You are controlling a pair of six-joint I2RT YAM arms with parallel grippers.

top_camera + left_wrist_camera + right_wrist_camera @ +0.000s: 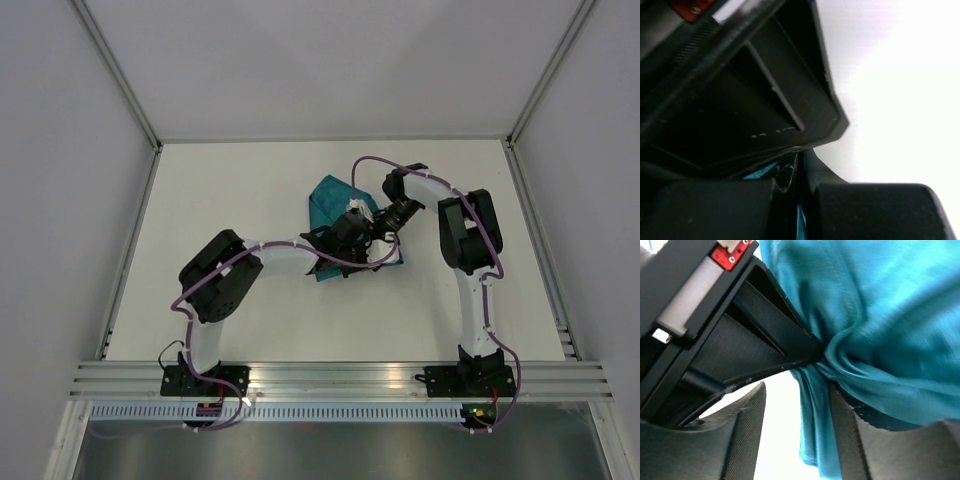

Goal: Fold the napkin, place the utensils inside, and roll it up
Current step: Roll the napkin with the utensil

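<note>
The teal napkin (328, 197) lies bunched near the middle of the table, partly lifted between the two grippers. My left gripper (352, 225) is shut on a fold of it; in the left wrist view (799, 175) only a thin teal sliver (801, 220) shows between the closed fingers. My right gripper (385, 217) meets it from the right. In the right wrist view its fingers (742, 432) stand apart (797, 390), with a hanging fold of napkin (815, 440) against the right finger. No utensils are in view.
The white table (230, 190) is walled by grey panels at the back and sides. A metal rail (340, 378) runs along the near edge by the arm bases. The two grippers are close together over the napkin.
</note>
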